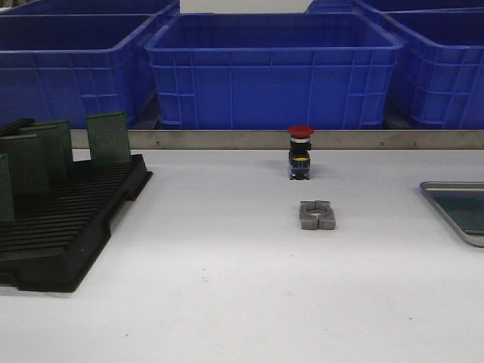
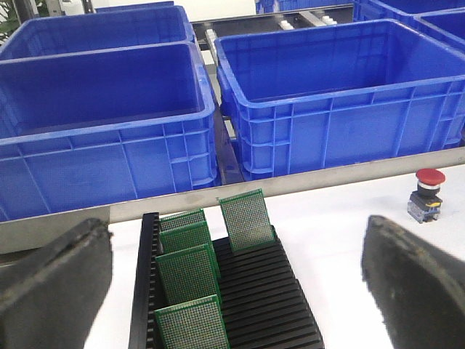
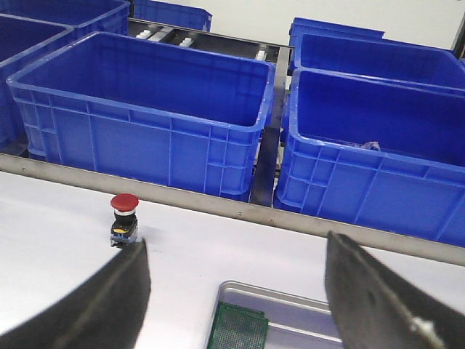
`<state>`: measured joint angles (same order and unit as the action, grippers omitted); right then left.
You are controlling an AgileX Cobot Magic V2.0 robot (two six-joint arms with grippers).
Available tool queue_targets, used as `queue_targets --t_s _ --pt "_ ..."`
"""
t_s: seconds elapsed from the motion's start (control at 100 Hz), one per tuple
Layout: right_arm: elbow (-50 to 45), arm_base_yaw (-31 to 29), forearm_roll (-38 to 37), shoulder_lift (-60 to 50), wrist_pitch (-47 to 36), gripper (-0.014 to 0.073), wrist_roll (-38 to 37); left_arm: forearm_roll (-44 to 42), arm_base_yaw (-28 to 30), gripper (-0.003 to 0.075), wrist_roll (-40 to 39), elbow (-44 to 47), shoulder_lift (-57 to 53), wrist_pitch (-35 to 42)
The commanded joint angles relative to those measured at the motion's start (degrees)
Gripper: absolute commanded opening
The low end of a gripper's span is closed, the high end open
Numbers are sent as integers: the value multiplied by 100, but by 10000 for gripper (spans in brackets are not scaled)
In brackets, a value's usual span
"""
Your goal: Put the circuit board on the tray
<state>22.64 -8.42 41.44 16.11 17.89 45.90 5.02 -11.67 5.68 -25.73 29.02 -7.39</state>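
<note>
Several green circuit boards stand upright in a black slotted rack (image 1: 72, 227) at the table's left; one stands apart at the back (image 1: 108, 138). In the left wrist view the boards (image 2: 187, 273) and the rack (image 2: 254, 291) lie below my left gripper (image 2: 234, 243), which is open and empty above them. The silver-grey tray (image 1: 439, 198) lies at the right edge with a green board (image 1: 469, 213) lying in it. In the right wrist view my right gripper (image 3: 236, 247) is open and empty above the tray (image 3: 290, 299) and its board (image 3: 238, 329). Neither gripper shows in the front view.
A red-capped push button (image 1: 300, 151) stands at mid-table near the back, and a grey metal clamp block (image 1: 317, 215) lies in front of it. Big blue plastic bins (image 1: 272, 68) stand behind a metal rail (image 1: 227, 139).
</note>
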Motion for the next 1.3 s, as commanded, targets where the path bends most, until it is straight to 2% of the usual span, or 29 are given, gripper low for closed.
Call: queue_targets --t_s 0.0,0.09,0.15,0.2,0.28,0.4,0.49,0.6,0.63,1.29 --pt "132 -13 133 34 -426 527 63 44 7 640 -63 -146 -24 521" --pt "132 -13 133 34 -427 524 63 44 7 640 -63 -146 -24 521" --pt "132 -13 133 34 -433 491 63 44 7 640 -63 -146 -24 521" --pt "132 -13 133 34 -433 435 63 44 7 636 -63 -146 -24 521" --pt "132 -13 133 34 -433 293 63 44 7 589 -63 -146 -24 521" --pt "132 -13 133 34 -433 67 63 44 7 430 -63 -146 -24 521" --pt "132 -13 133 34 -433 -74 63 44 7 258 -63 -146 -24 521" --pt "132 -13 133 34 -433 -69 63 44 7 19 -63 -146 -24 521" --pt "132 -13 133 34 -433 -69 63 44 7 -19 -63 -146 -24 521" --pt "132 -13 133 34 -433 -69 63 33 7 -18 -52 -146 -24 521"
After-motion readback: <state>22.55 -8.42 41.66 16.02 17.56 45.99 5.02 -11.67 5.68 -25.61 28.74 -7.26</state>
